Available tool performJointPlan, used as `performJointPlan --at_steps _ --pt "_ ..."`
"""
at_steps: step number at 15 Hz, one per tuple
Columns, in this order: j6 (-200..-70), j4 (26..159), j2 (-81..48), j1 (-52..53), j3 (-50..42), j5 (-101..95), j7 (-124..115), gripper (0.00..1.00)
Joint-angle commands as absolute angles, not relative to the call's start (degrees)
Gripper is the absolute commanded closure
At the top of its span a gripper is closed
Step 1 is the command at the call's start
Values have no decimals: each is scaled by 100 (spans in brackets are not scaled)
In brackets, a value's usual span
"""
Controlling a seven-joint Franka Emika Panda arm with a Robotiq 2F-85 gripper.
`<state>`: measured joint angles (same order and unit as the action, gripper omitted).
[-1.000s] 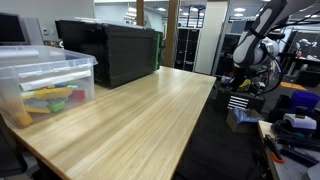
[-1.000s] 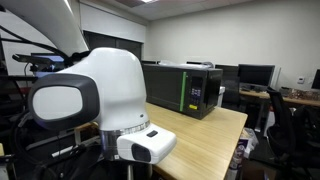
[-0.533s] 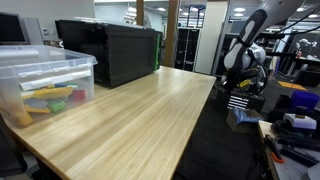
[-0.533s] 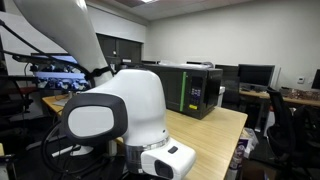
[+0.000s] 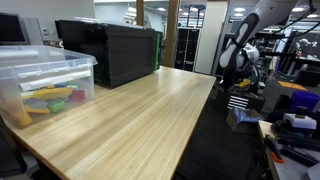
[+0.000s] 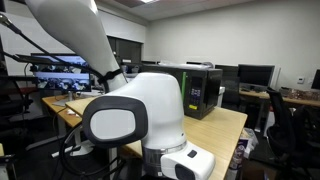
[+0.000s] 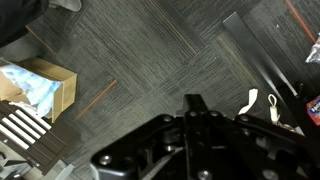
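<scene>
Room: an office lab with desks and monitors; a long wooden tabletop (image 5: 130, 115) carries a black microwave (image 5: 110, 50) and a clear bin (image 5: 45, 80).
Arm: the arm (image 5: 245, 40) hangs off the tabletop's far end, its wrist pointing down at grey carpet (image 7: 150, 50).
Fingers: the fingers (image 7: 195, 105) show only as a dark mass low in the wrist view; they are pressed together, and nothing shows between them.
Nearest thing: an open cardboard box (image 7: 40, 85) stands on the carpet, well apart from the fingers, with pale blue wrapping inside.
Doing it well: probably slow travel, wrist level, clear of the tabletop edge and the floor clutter.
</scene>
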<state>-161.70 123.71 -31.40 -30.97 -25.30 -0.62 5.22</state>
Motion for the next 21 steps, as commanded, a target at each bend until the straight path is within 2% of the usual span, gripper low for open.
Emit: performJointPlan --at_steps 1,8,15,21 --pt "-15736 12543 -2686 -2779 -2718 -334 418 98" --pt "-15726 12722 -2865 -2157 -3395 -1076 -285 98" --pt "-16201 13032 -2853 -2505 -2946 -554 -180 98" --pt "-17089 12976 -3175 -2309 -3179 -552 -455 98"
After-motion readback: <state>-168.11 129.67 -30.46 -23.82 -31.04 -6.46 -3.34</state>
